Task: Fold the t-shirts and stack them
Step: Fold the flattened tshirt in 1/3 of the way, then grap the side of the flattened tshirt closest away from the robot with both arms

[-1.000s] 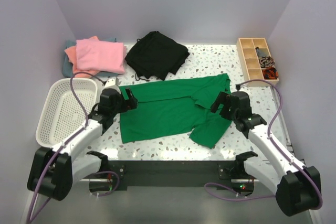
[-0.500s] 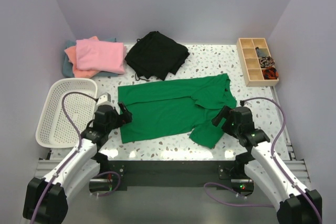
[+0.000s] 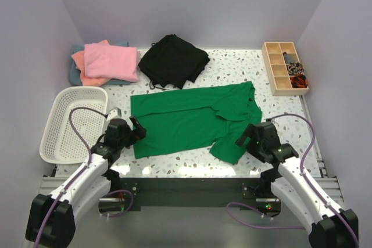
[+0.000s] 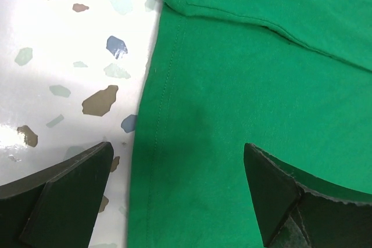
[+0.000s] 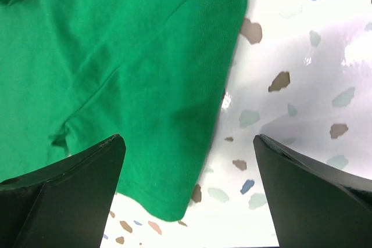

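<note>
Left claw [image 3: 137, 128] and right claw [image 3: 244, 137] both stand spread wide, holding nothing. Each sits slightly lower in frame than half a second ago, seemingly hovering over the green shirt's [image 3: 186, 117] edges. It lies unmoved at frame centre.

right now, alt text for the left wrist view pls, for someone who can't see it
The open left gripper straddles the stitched side edge of a green t-shirt. The shirt lies flat and fills the right of the frame, with the white speckled table on the left.
</note>
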`<state>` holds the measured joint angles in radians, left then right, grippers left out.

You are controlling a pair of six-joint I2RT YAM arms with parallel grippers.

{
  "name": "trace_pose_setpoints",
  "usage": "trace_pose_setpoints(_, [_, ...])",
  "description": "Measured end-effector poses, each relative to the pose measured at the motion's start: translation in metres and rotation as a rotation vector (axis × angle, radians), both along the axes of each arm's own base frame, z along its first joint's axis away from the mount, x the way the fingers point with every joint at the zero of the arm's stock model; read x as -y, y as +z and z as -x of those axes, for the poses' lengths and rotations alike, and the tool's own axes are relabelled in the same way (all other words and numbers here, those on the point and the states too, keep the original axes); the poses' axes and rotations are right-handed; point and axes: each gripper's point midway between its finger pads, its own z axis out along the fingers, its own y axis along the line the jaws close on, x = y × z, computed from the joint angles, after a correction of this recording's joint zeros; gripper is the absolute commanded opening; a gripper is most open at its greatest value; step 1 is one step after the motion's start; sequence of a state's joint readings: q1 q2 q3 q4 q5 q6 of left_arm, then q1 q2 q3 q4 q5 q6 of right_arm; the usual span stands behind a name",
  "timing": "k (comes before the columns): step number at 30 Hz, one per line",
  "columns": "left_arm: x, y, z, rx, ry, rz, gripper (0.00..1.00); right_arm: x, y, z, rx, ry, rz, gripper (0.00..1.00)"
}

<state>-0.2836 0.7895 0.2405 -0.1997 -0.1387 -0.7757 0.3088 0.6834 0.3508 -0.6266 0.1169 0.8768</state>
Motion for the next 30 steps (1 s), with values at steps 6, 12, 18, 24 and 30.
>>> trace_pose_setpoints(6, [0.004, 0.001, 0.008, -0.001, 0.032, 0.056, 1.00, 0.001, -0.006, 0.011, -0.015, -0.008, -0.013, 0.90])
trace_pose_setpoints(12, [0.023, 0.001, 0.020, -0.008, -0.011, 0.100, 1.00, -0.002, -0.007, 0.010, -0.020, 0.000, -0.014, 0.89])
trace_pose_setpoints(18, [0.029, 0.000, 0.021, -0.022, -0.029, 0.084, 1.00, -0.007, -0.008, -0.003, -0.024, 0.017, -0.003, 0.90])
trace_pose_setpoints(24, [0.031, -0.002, 0.016, -0.065, -0.028, 0.055, 0.98, -0.012, -0.008, -0.018, -0.005, 0.042, 0.002, 0.83])
trace_pose_setpoints(30, [0.033, -0.003, 0.020, -0.070, -0.044, 0.049, 0.72, -0.013, -0.010, -0.022, 0.003, 0.051, 0.010, 0.65])
